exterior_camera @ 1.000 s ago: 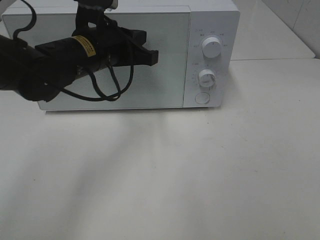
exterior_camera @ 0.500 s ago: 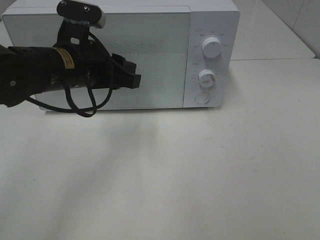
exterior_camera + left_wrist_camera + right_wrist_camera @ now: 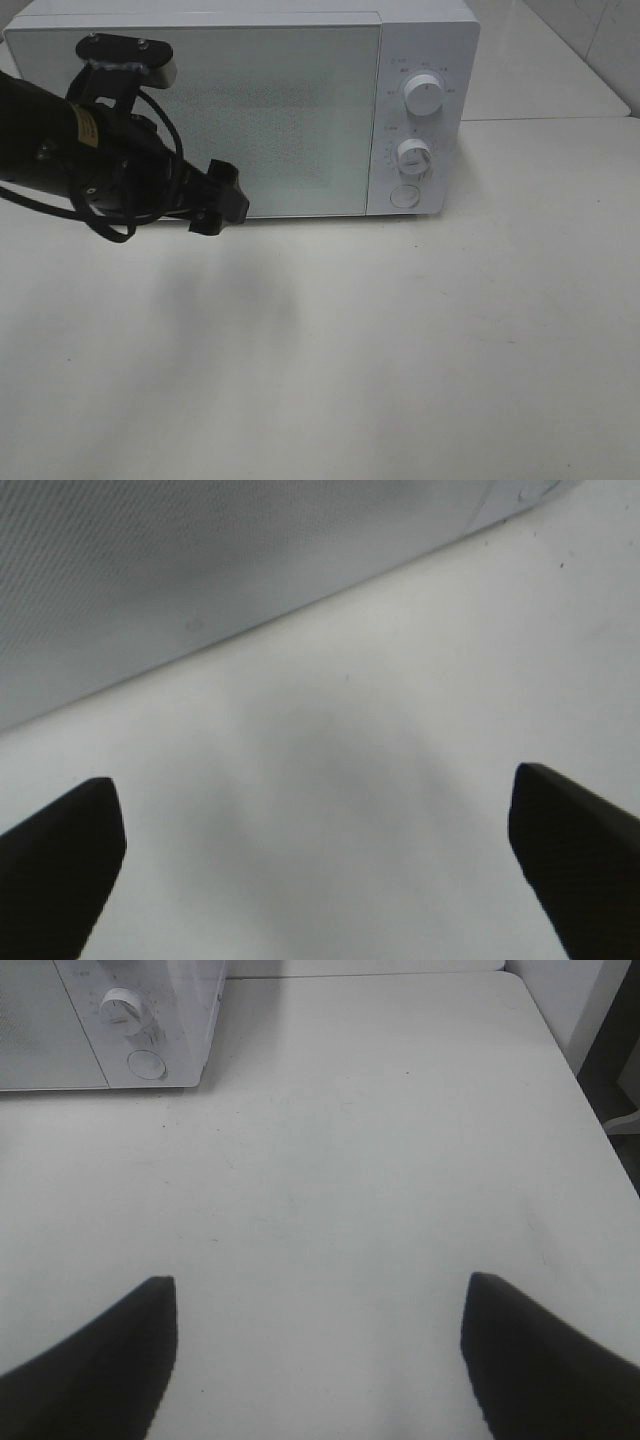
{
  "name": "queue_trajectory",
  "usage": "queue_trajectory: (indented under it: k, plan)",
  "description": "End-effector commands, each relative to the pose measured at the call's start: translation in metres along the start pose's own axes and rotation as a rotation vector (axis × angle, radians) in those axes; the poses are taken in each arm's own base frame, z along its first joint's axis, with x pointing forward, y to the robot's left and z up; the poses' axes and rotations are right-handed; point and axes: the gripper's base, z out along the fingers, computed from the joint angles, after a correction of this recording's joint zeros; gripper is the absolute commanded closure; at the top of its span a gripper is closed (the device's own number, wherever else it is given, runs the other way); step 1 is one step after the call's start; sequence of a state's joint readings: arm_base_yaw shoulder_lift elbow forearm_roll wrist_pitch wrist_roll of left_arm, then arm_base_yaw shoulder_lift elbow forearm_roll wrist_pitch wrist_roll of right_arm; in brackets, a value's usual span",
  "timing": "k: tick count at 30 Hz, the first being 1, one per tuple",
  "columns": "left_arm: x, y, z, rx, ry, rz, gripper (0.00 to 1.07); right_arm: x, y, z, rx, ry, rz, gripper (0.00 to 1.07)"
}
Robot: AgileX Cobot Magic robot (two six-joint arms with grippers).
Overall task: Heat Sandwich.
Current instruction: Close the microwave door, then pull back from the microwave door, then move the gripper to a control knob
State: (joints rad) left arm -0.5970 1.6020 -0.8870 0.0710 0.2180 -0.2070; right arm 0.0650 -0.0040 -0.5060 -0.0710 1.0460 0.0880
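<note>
The white microwave point(image 3: 240, 110) stands at the back of the table with its door shut. No sandwich shows in any view; it is hidden or out of view. My left gripper point(image 3: 222, 198) hangs in front of the door's lower left part, well above the table. In the left wrist view the left gripper point(image 3: 315, 810) is open and empty, with the microwave's door point(image 3: 200, 560) close ahead. My right gripper point(image 3: 318, 1290) is open and empty above bare table, away from the microwave point(image 3: 100, 1020). It does not show in the exterior view.
Two white knobs point(image 3: 424, 95) point(image 3: 412, 155) and a round button point(image 3: 404, 195) sit on the microwave's right panel. The white table point(image 3: 400, 340) spreads in front. Its right edge point(image 3: 570, 1060) shows in the right wrist view.
My left arm has drawn back to the left and downward, from the middle of the microwave door to its lower left. The door has stayed shut.
</note>
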Motion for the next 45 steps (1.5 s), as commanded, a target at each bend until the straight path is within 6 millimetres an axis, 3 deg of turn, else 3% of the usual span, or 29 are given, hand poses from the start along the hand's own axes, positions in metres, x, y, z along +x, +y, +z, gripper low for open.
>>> queue_trajectory:
  k: [1,6,13,23,29,40,45]
  plan:
    - [0.010,0.002,-0.013,-0.028,0.129,-0.008,0.04,0.002,0.000,-0.003,0.003,-0.034,0.004,0.32]
    - [0.025,0.006,-0.026,-0.071,0.311,0.005,0.04,0.002,0.000,-0.003,0.003,-0.034,0.005,0.32]
    - [0.030,0.015,-0.042,-0.113,0.421,-0.007,0.04,0.002,0.000,-0.003,0.003,-0.034,0.005,0.32]
    - [0.033,0.064,-0.079,-0.098,0.478,-0.136,0.04,0.002,0.000,-0.003,0.002,-0.034,0.002,0.32]
    - [0.036,0.094,-0.117,-0.141,0.426,-0.241,0.04,0.002,0.000,-0.003,0.002,-0.034,0.002,0.32]
    - [0.044,0.097,-0.167,-0.196,0.326,-0.298,0.04,0.002,0.000,-0.003,0.002,-0.034,0.002,0.32]
    - [0.062,0.087,-0.190,-0.238,0.265,-0.273,0.04,0.002,0.000,-0.003,0.002,-0.034,0.002,0.32]
